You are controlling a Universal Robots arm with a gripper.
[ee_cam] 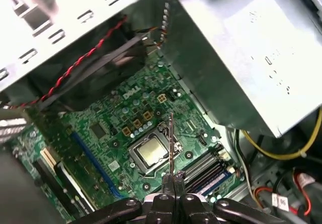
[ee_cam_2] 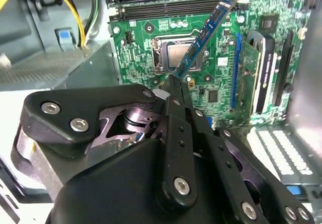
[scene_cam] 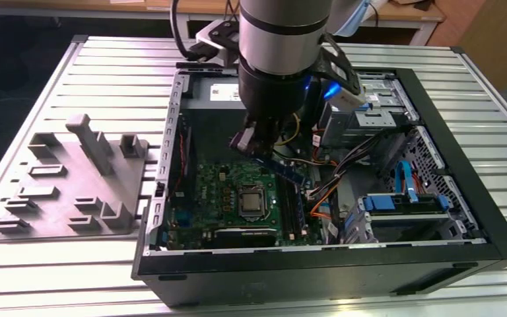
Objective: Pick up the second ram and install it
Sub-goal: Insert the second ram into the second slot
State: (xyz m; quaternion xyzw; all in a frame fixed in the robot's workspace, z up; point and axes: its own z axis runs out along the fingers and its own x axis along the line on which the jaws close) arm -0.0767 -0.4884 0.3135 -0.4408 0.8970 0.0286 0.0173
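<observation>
The second ram [ee_cam_2: 206,38] is a thin blue-green stick that hangs tilted above the green motherboard [ee_cam_2: 141,43], over the processor socket [ee_cam_2: 176,53]. My gripper [ee_cam_2: 178,80] is shut on one end of it. In the first wrist view the ram [ee_cam: 171,143] appears edge-on, rising from the gripper [ee_cam: 173,177], with the long memory slots [ee_cam: 206,168] just beside it. In the exterior view the gripper [scene_cam: 255,146] is inside the open computer case and the ram [scene_cam: 287,170] slants down toward the slots [scene_cam: 294,205].
The black case wall [scene_cam: 324,264] surrounds the board. A metal power supply box [ee_cam: 241,58], yellow and orange cables [scene_cam: 319,198] and a drive cage [scene_cam: 403,205] crowd the exterior view's right. A grey moulded tray [scene_cam: 68,185] sits on the slatted table at the exterior view's left.
</observation>
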